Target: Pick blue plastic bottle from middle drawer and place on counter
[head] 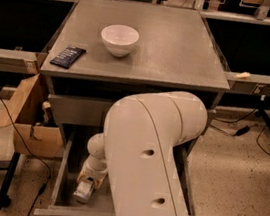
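The middle drawer is pulled open below the closed upper drawer. My gripper reaches down into its left part, under my big white arm. A small pale blue plastic bottle lies on the drawer floor right at the gripper's tip, partly covered by it. I cannot tell whether the gripper holds it. The grey counter tops the cabinet. My arm hides the right part of the drawer.
A white bowl stands on the counter's left half. A dark blue packet lies near its left edge. A cardboard box sits left of the cabinet. Cables run over the floor at the right.
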